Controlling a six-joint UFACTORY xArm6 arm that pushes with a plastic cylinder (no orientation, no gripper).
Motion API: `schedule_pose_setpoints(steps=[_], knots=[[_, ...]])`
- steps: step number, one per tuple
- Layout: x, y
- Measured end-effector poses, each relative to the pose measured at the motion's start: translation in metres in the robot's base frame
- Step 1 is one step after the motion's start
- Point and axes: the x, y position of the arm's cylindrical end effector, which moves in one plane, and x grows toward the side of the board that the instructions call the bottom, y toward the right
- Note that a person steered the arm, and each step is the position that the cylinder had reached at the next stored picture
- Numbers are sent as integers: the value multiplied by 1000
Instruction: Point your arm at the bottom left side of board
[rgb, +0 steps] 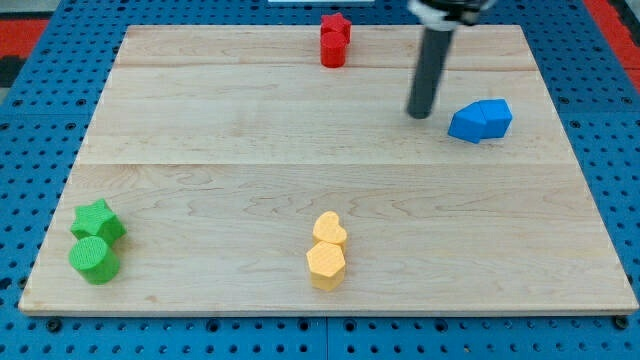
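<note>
My tip (419, 113) is moving at or just above the wooden board (250, 150) in the upper right part, just left of two blue blocks (481, 120) that touch each other. A green star (97, 221) and a green cylinder (95, 259) sit together at the board's bottom left corner, far from the tip. A yellow heart (329, 230) and a yellow hexagon (326, 264) sit together at the bottom middle. A red star (336, 26) and another red block (332, 50) stand at the top edge, left of the rod.
The board lies on a blue pegboard surface (40, 100) that surrounds it on all sides. Red strips show at the view's top corners (610, 15).
</note>
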Motion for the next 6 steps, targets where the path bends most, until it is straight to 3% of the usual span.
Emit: schedule_pose_setpoints(steps=[1, 4, 5, 6], knots=[[19, -70], [223, -185], [252, -216], [252, -261]])
